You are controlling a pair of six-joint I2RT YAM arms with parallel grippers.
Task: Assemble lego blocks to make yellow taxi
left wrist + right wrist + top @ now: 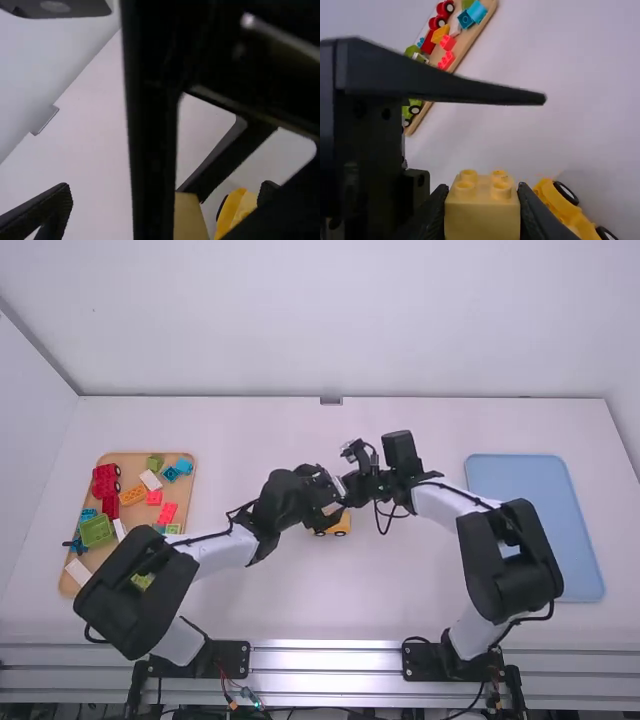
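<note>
My left gripper and right gripper are close together above the yellow car base near the table's middle. In the right wrist view, my right gripper is shut on a pale yellow block with studs up; the black-wheeled car base lies beyond it. Seen from the left wrist, my left gripper has its fingers wide apart, with the other gripper's dark parts in front. The pale yellow block and part of the car base appear low there.
A wooden tray at the left holds a red vehicle, a green block and several other coloured blocks; the left arm reaches over its near side. A blue tray lies at the right, partly behind the right arm.
</note>
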